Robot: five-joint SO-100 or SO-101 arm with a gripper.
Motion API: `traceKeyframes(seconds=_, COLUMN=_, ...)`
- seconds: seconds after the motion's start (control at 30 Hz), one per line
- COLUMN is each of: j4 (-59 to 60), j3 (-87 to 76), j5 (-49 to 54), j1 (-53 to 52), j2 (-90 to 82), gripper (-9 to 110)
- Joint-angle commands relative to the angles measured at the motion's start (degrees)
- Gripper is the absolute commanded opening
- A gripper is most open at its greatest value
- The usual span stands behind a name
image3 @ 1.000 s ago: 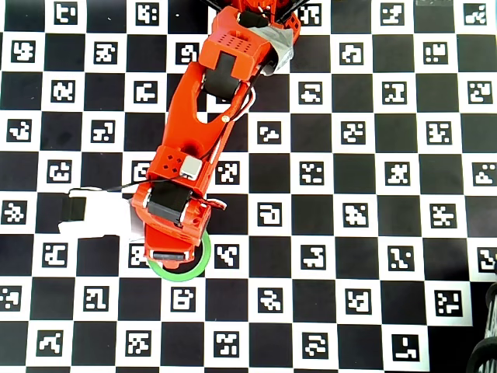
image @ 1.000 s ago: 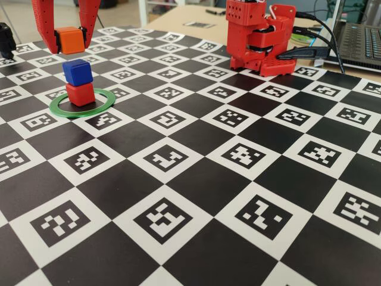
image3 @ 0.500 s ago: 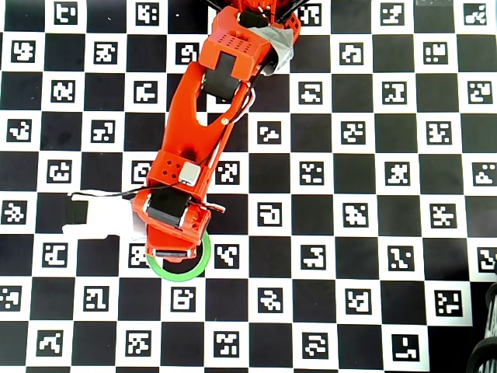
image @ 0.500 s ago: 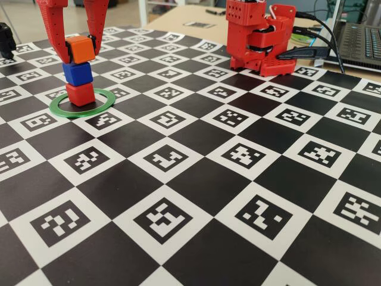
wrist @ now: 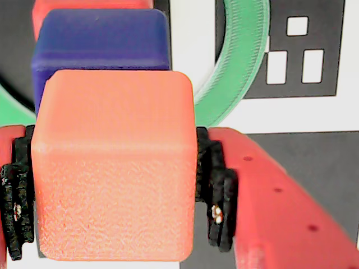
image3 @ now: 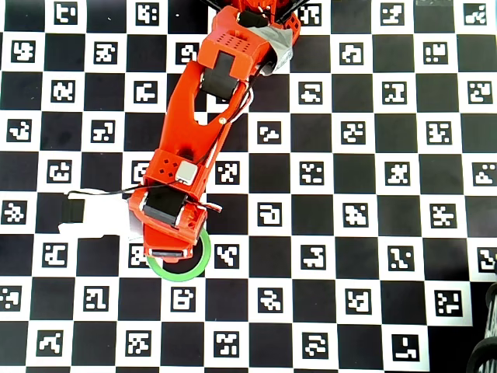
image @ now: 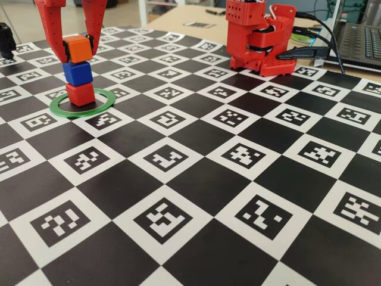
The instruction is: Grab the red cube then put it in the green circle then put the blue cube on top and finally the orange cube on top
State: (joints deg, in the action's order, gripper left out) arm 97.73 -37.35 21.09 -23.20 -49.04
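Fixed view, upper left of frame: pincer (image: pixel 76 49) shut on orange cube (image: pixel 78 48), cube sitting on blue cube (image: pixel 77 72), red cube (image: pixel 80 93) below, inside green circle (image: pixel 82 109). Orange cube looks slightly turned. Best: line up edges, open slowly, lift straight up, no bumping tower.

The bench (image: pixel 196 179) is mostly covered with a glossy black-and-white checkerboard mat (image3: pixel 373 233), each white square printed with a small black coded marker, and soft daylight glints off the dark squares. Beyond the mat's far edge runs bare pale wood (image: pixel 190 16), where an open laptop (image: pixel 360 42) sits at the right with black cables (image: pixel 324 33) trailing towards it. Farther back, white furniture legs (image: pixel 143 12) stand on a light floor.
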Motion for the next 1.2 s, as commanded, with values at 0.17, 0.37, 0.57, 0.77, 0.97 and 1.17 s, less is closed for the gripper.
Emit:
traceKeyframes(seconds=0.17, j4=-1.6, j3=0.0, j5=-0.3, j1=-0.6, j2=-3.3, gripper=9)
traceKeyframes(seconds=0.37, j4=-1.9, j3=-0.2, j5=-0.4, j1=-0.5, j2=-3.3, gripper=9)
traceKeyframes(seconds=0.57, j4=-2.0, j3=-0.4, j5=-0.7, j1=-0.5, j2=-3.2, gripper=9)
traceKeyframes(seconds=0.77, j4=-2.1, j3=-0.6, j5=-1.3, j1=-0.6, j2=-3.3, gripper=24)
traceKeyframes(seconds=0.97, j4=-1.4, j3=-0.8, j5=-1.3, j1=-0.4, j2=-3.8, gripper=39)
traceKeyframes(seconds=1.17, j4=-0.3, j3=-2.5, j5=-1.9, j1=-0.4, j2=-8.0, gripper=43)
